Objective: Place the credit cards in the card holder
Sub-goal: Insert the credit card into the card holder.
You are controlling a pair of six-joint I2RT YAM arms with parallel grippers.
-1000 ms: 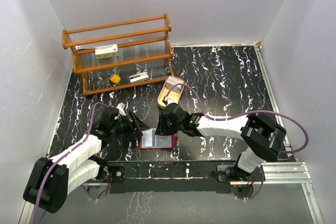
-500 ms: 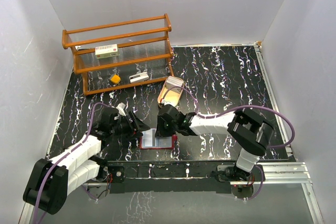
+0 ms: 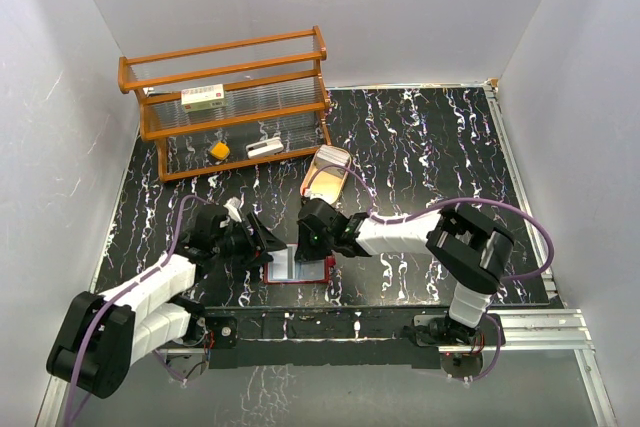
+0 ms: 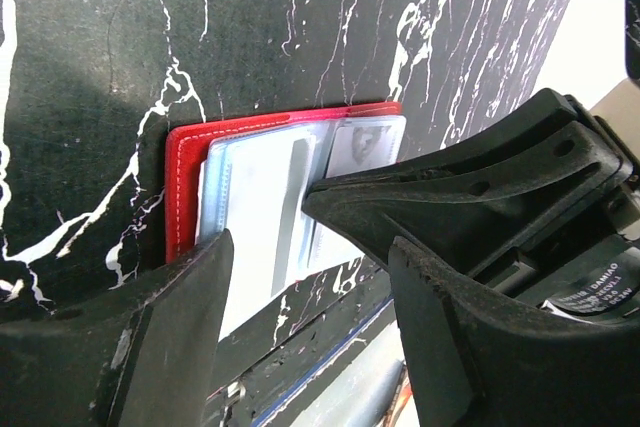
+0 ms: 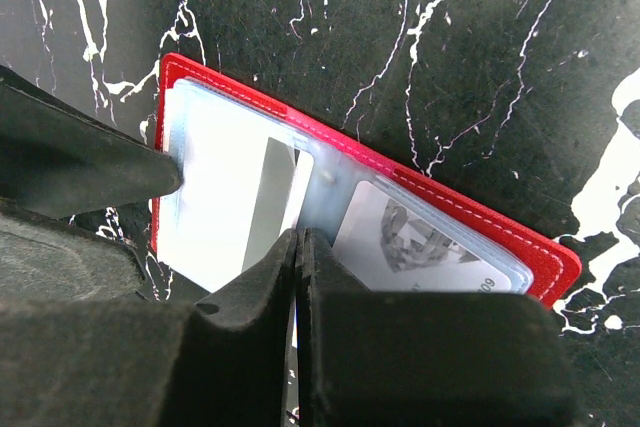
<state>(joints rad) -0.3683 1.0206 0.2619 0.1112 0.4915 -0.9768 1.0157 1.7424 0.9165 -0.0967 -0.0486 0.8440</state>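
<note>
The dark-red card holder [image 3: 300,281] lies open near the table's front edge, its pale pockets up; it also shows in the left wrist view [image 4: 182,187] and the right wrist view [image 5: 470,222]. A white credit card [image 5: 215,197] with a grey stripe lies on its left pocket and juts toward the table edge [image 4: 250,237]. A printed card [image 5: 420,247] sits in the right pocket. My right gripper [image 5: 300,235] is shut, its tips on the striped card's edge by the fold [image 3: 312,244]. My left gripper [image 4: 310,267] is open at the wallet's left side [image 3: 262,247]; one fingertip [image 5: 150,172] touches the card.
A tan oval tray [image 3: 326,172] lies just behind the right gripper. A wooden rack [image 3: 225,97] stands at the back left, holding a white red-labelled box [image 3: 203,97] and small items. The table's front edge [image 3: 300,312] runs just below the wallet. White walls stand on three sides.
My right gripper has come down a little towards the wallet and closed, and its arm has swung with it. The left gripper and the wallet have hardly moved.
</note>
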